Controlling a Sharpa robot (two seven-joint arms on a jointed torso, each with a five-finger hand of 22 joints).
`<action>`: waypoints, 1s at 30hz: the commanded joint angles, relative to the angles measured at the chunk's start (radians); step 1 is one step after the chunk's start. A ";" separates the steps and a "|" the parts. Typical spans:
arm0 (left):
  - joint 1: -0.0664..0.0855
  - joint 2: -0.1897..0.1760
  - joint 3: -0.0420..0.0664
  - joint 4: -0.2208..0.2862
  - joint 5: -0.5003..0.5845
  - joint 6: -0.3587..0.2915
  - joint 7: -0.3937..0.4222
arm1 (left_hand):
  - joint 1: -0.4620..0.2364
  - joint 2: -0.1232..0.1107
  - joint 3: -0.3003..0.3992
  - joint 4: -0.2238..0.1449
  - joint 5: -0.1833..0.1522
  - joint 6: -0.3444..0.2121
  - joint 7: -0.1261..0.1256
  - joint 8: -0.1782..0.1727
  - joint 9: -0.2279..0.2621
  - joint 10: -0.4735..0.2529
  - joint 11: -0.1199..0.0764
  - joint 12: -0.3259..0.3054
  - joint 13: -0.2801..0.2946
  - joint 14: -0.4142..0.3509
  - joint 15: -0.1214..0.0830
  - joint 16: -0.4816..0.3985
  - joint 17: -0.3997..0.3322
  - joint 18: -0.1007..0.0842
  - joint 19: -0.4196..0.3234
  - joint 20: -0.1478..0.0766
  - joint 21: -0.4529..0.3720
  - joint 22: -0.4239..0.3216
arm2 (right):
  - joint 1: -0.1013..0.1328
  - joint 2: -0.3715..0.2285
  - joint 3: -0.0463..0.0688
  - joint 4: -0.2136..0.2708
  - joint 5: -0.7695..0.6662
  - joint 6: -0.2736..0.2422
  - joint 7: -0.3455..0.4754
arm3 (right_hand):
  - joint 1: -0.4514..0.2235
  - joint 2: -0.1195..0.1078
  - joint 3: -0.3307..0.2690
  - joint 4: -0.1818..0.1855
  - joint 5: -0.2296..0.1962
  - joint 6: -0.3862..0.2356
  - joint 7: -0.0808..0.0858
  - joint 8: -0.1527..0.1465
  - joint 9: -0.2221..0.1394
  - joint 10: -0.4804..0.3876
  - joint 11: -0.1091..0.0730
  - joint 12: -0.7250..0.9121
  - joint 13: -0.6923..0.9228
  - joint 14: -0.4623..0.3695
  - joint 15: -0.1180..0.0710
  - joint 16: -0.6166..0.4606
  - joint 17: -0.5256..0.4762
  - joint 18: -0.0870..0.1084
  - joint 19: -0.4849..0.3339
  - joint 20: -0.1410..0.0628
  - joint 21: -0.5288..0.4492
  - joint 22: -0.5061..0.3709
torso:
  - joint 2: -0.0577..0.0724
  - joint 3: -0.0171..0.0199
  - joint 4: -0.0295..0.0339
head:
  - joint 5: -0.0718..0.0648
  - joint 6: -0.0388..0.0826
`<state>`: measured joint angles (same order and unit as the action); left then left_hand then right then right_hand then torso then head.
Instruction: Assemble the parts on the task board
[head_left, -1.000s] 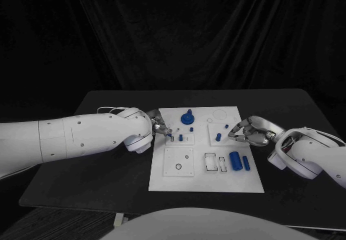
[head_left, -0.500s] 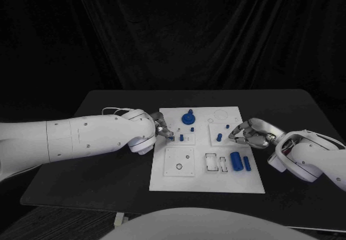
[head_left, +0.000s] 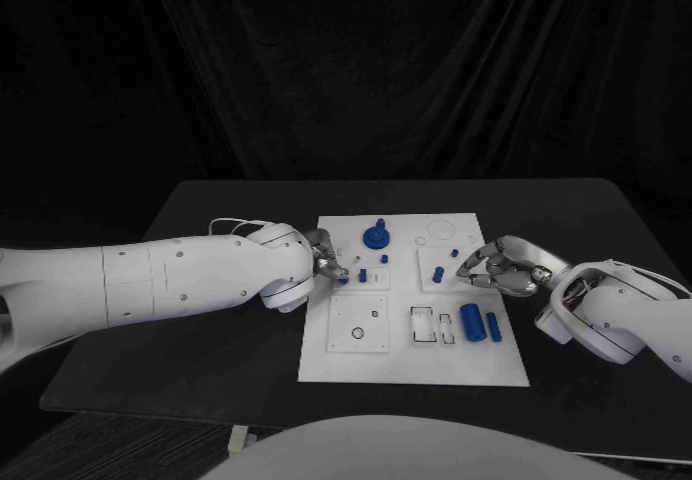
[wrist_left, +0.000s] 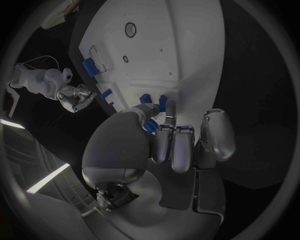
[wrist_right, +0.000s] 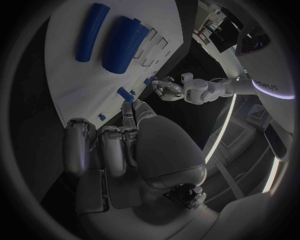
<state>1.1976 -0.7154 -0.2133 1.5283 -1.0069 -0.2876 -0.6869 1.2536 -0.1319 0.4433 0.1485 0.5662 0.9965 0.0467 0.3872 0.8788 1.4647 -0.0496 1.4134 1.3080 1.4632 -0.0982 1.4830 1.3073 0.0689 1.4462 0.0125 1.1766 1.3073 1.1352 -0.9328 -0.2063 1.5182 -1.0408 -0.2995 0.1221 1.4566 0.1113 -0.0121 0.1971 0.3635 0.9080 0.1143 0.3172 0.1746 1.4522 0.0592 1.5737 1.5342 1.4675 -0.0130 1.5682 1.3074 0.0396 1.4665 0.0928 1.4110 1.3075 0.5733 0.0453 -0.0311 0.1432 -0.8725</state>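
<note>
The white task board (head_left: 414, 345) lies in the middle of the black table. My left hand (head_left: 327, 263) hovers at the board's left edge and pinches a small blue part (wrist_left: 152, 125) between thumb and fingers, just beside two small blue pegs (wrist_left: 162, 103) standing in the board. My right hand (head_left: 498, 268) sits at the board's right edge with its fingers curled in and nothing visible in them, close to a blue peg (head_left: 438, 273). A round blue knob (head_left: 376, 237) stands at the board's far side. Two blue cylinders (head_left: 472, 322) lie near its right edge.
White insert plates with holes and slots (head_left: 358, 322) cover the board's near half. Black table (head_left: 216, 360) surrounds the board on all sides. A dark curtain hangs behind. The right hand (wrist_left: 75, 95) appears across the board in the left wrist view.
My left hand has crept a little nearer and rightward along the board's left edge, carrying the small blue part. The right hand shifted slightly at first, then stayed put.
</note>
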 joint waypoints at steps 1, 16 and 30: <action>-0.005 0.003 0.000 -0.001 -0.029 0.006 0.023 | 0.006 0.003 0.094 -0.101 0.002 -0.008 -0.008 0.001 -0.001 0.038 0.005 0.006 0.137 0.079 0.001 -0.001 0.194 0.004 0.004 0.002 -0.001 0.166 | -0.003 -0.001 0.000 0.003 0.000 -0.014 0.007 | 0.001 -0.010 -0.002 -0.005 0.006 0.004 0.000 0.004 0.002 0.119 -0.018 -0.003 0.037 0.103 -0.007 0.003 0.263 0.006 -0.002 -0.002 -0.004 0.203 | 0.000 -0.0001 0.0000 | -0.002 0.000; -0.010 -0.001 0.000 0.001 -0.039 -0.011 0.029 | 0.007 0.004 0.092 -0.100 0.001 -0.008 -0.008 0.001 -0.002 0.039 0.005 0.007 0.137 0.079 0.001 -0.001 0.194 0.004 0.005 0.002 0.000 0.166 | -0.004 -0.003 0.000 0.004 0.000 -0.014 0.007 | 0.002 -0.011 -0.002 -0.006 0.007 0.004 0.000 0.004 0.002 0.119 -0.018 -0.003 0.037 0.103 -0.007 0.003 0.263 0.006 -0.003 -0.002 -0.005 0.203 | 0.000 0.0001 0.0005 | -0.005 0.000; -0.011 -0.014 0.001 0.025 -0.088 -0.026 0.024 | 0.009 0.004 0.086 -0.101 0.002 -0.006 -0.009 0.003 -0.005 0.041 0.004 0.010 0.140 0.080 0.001 0.002 0.196 0.003 0.007 0.002 0.006 0.167 | -0.009 -0.005 0.000 0.006 0.000 -0.021 0.009 | 0.004 -0.012 -0.001 -0.007 0.009 0.005 -0.001 0.004 0.002 0.119 -0.018 -0.003 0.037 0.103 -0.007 0.003 0.263 0.006 -0.004 -0.002 -0.006 0.202 | 0.000 0.0001 0.0002 | -0.005 0.000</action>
<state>1.1882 -0.7298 -0.2135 1.5498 -1.0731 -0.3009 -0.6722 1.2564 -0.1290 0.4379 0.1431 0.5613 0.9920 0.0511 0.3871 0.8744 1.4648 -0.0497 1.4208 1.3079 1.4632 -0.0982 1.4830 1.3073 0.0689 1.4462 0.0125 1.1766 1.3073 1.1295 -0.9360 -0.2063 1.5205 -1.0407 -0.3044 0.1247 1.4563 0.1035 -0.0121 0.1971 0.3676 0.9080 0.1143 0.3172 0.1754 1.4522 0.0592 1.5738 1.5325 1.4675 -0.0130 1.5682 1.3074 0.0394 1.4665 0.0928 1.4111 1.3081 0.5737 0.0452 -0.0307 0.1401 -0.8725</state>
